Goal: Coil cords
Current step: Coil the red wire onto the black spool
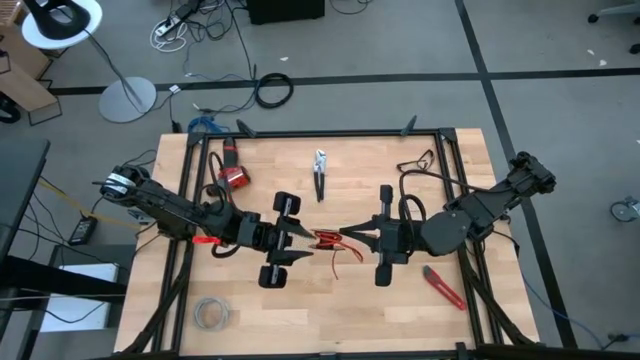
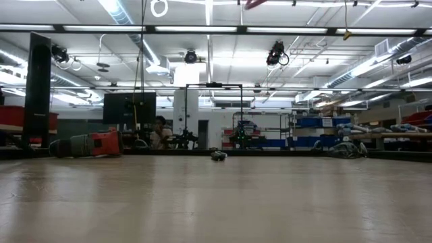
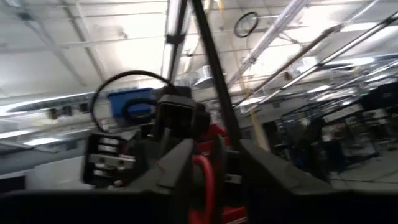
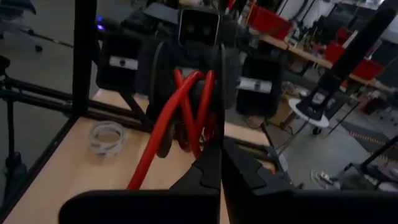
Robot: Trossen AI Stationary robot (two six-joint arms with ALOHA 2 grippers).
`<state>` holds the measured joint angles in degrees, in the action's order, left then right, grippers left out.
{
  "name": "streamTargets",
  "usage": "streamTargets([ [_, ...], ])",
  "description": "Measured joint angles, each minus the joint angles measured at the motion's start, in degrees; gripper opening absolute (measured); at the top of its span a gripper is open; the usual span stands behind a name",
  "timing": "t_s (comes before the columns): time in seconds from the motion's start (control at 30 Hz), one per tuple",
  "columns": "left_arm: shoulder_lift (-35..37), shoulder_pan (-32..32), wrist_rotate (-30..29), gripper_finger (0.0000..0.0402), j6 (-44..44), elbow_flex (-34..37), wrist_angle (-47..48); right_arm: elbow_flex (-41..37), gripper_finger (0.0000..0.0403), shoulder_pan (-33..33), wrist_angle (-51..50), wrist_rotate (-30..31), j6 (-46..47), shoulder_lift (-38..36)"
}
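The thin red wire (image 1: 328, 240) is bunched into several loops in mid-air between my two grippers, above the middle of the table. One loose end (image 1: 335, 260) hangs down from the bunch. My left gripper (image 1: 308, 241) comes from the table's left and is partly open at the bunch. My right gripper (image 1: 346, 236) comes from the right and is shut at the bunch's other side. The loops show large in the right wrist view (image 4: 186, 106) and between my left fingers in the left wrist view (image 3: 204, 180). Neither gripper nor the wire shows in the low view. My left gripper is partly open at the looped wire's left side (image 4: 186, 134), coming level from the table's left. No strands lie in its hold (image 3: 205, 177). The bunch is lifted clear of the table. My right gripper is shut at the right side of the loops (image 4: 208, 134), its fingers (image 4: 208, 171) coming level from the table's right. The fingertips hide the exact place of contact. The loose end (image 4: 146, 165) hangs slack below.
Pliers (image 1: 320, 175) lie at the far middle, a red tool (image 1: 232, 176) at the far left, a pale grey wire bundle (image 1: 210, 313) at the near left, a red-handled cutter (image 1: 443, 287) at the near right, and a pair of glasses at the far right.
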<state>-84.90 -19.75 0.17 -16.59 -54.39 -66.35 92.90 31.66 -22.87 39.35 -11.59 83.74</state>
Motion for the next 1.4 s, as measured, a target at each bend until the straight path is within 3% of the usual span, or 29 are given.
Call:
streamTargets([
  [0.1, 0.3, -1.0, -4.8, 0.0176, -2.8, 0.0, 0.3, 0.0, 0.0000, 0.0, -2.7, 0.1, 2.4, 0.0],
  [0.23, 3.5, -2.9, -12.4, 0.0213, -6.2, -0.8, 8.5, 0.0, 0.0000, -0.7, -8.2, 0.0, 7.3, -0.2],
  [0.43, 8.1, -4.7, -25.4, 0.0208, -5.3, -8.6, 40.1, 0.0, 0.0000, -3.3, -16.6, -2.2, 14.7, -0.2],
  [0.57, 7.7, -5.3, -30.3, 0.0193, -1.9, -17.5, 60.8, 0.0, 0.0000, -5.6, -18.2, -4.8, 16.1, -0.2],
  [0.7, 5.8, -5.8, -32.6, 0.0179, 0.3, -25.1, 74.8, 0.0, 0.0000, -7.8, -18.3, -7.8, 16.1, -0.2],
  [1.0, 2.2, -6.2, -33.0, 0.0163, 3.5, -35.5, 92.9, 0.0, 0.0000, -11.9, -18.2, -13.4, 16.1, -0.2],
  [1.4, -0.7, -4.4, -33.0, 0.0163, 4.9, -37.9, 95.9, 0.0, 0.0000, -12.7, -17.3, -14.1, 15.8, -0.1],
])
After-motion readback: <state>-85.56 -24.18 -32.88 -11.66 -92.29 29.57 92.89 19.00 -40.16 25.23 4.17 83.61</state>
